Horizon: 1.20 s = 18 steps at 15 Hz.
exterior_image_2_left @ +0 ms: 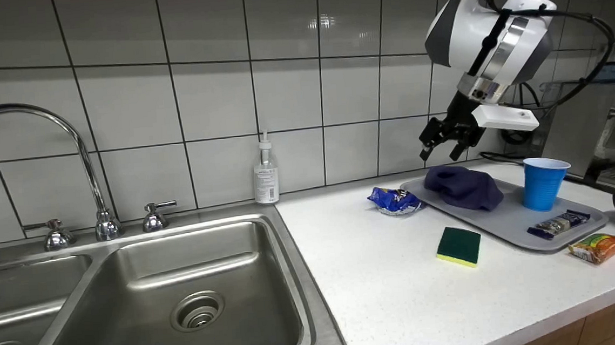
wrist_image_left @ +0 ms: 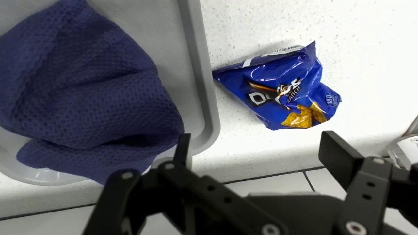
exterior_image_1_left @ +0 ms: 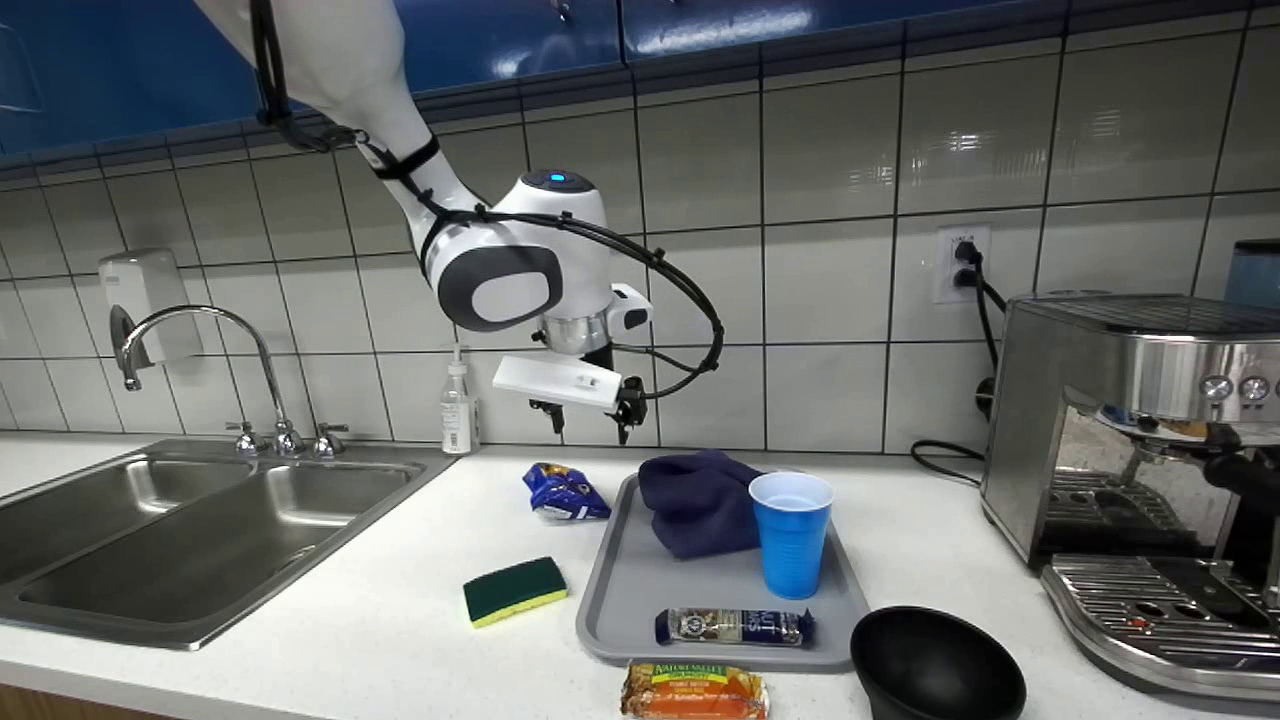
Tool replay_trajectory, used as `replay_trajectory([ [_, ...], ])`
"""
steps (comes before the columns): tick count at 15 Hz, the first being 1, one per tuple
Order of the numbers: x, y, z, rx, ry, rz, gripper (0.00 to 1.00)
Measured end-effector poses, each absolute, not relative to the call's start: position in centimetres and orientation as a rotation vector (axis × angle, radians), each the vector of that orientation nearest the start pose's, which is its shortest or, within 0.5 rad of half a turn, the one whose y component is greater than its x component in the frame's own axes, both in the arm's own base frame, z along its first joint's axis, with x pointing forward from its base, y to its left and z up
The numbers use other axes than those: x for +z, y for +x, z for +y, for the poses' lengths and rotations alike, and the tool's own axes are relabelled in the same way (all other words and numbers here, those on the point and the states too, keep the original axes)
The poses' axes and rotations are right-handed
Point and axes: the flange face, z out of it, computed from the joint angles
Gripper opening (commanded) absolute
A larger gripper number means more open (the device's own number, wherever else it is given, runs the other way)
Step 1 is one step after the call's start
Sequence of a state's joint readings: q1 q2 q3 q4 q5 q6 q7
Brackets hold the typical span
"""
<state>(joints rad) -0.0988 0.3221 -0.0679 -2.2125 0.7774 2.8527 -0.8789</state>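
Note:
My gripper (exterior_image_1_left: 590,432) hangs above the back of the counter, its jaws wide apart with nothing between them; the wrist view shows both black fingers (wrist_image_left: 341,160). A crumpled blue Doritos bag (wrist_image_left: 277,88) lies on the counter below, beside the grey tray (wrist_image_left: 202,98). Bunched on that tray is a dark blue cloth (wrist_image_left: 85,91), partly behind a finger in the wrist view. A blue cup (exterior_image_1_left: 793,545) stands upright on the tray, and a dark-wrapped bar (exterior_image_1_left: 735,626) lies near its front edge. The gripper touches none of these.
A green-yellow sponge (exterior_image_2_left: 459,246) and an orange-wrapped bar (exterior_image_1_left: 693,692) lie on the counter. A black bowl (exterior_image_1_left: 935,670) stands near the coffee machine (exterior_image_1_left: 1150,400). At the sink (exterior_image_2_left: 318,323) are a curved tap (exterior_image_2_left: 81,145) and a pump bottle (exterior_image_2_left: 266,175). A tiled wall runs behind.

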Motion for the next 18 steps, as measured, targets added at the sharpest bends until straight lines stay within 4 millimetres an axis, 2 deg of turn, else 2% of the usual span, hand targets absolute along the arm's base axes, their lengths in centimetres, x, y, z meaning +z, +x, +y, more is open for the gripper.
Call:
replay_trajectory([
  [11, 25.4, 55.6, -13.1, -0.622, -2.969, -0.033, 1.00],
  [18, 24.5, 57.0, -11.6, -0.597, -2.989, -0.155, 1.00],
])
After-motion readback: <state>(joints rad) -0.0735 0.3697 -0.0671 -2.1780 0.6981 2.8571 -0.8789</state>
